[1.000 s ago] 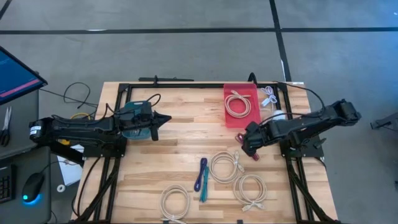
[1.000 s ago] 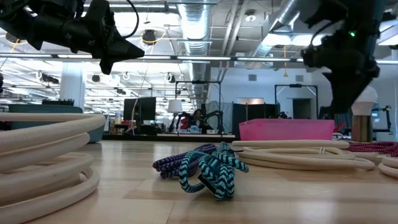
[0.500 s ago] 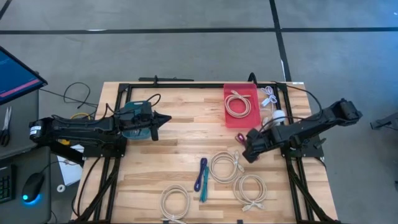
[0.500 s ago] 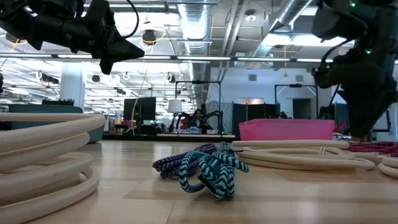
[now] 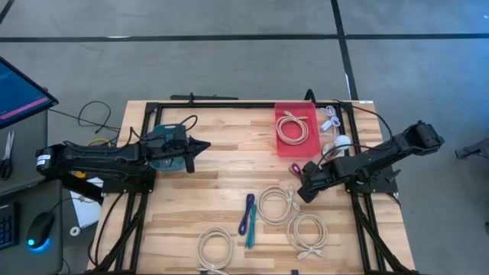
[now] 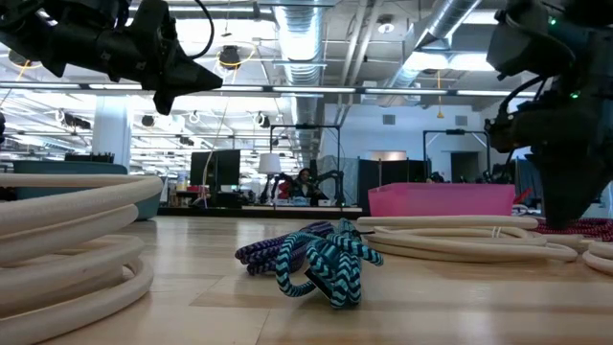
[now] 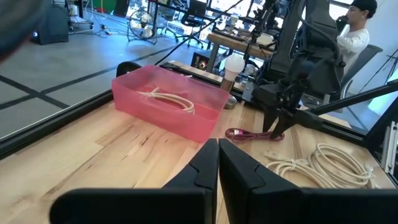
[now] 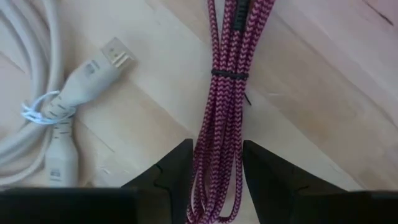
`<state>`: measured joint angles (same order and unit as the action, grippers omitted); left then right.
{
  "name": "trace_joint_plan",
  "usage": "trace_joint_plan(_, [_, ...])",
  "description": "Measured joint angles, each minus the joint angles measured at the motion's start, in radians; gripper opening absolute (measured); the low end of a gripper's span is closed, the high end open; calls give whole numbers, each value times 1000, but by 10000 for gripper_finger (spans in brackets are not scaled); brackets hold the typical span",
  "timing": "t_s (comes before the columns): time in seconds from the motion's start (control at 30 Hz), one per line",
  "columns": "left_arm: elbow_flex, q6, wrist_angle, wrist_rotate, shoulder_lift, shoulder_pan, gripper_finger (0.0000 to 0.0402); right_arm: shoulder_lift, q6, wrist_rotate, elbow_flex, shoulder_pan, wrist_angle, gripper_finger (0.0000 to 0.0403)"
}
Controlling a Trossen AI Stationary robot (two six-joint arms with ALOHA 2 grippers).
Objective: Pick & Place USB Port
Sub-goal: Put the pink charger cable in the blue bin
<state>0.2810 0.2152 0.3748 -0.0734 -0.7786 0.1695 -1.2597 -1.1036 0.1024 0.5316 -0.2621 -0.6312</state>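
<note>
we see the right claw (image 8: 214, 163) lowered onto the table (image 5: 221, 164), its fingers apart and straddling the bundled magenta usb cable (image 8: 227, 93), which lies flat just in front of the red bin (image 5: 296, 126) (a cream cable coiled inside). the left claw (image 7: 217, 163), fingers together, hovers well apart near the table's left side.

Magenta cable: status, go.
Right end effector down at table, fingers astride the magenta cable, not yet clamped. Left end effector shut, parked in the air near the table's left side. Beige cable alongside, clear of the grasp.
</note>
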Motion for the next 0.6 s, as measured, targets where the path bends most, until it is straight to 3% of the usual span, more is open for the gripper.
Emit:
trace_joint_plan(0.1, [0,0,0,0,0,0,12,-4,12,1,0,-1,-6,109])
trace_joint_plan(0.33, [0,0,0,0,0,0,12,-4,35,27,0,0,-4,11])
trace_joint_plan(0.6, [0,0,0,0,0,0,12,5,55,29,8,0,0,5])
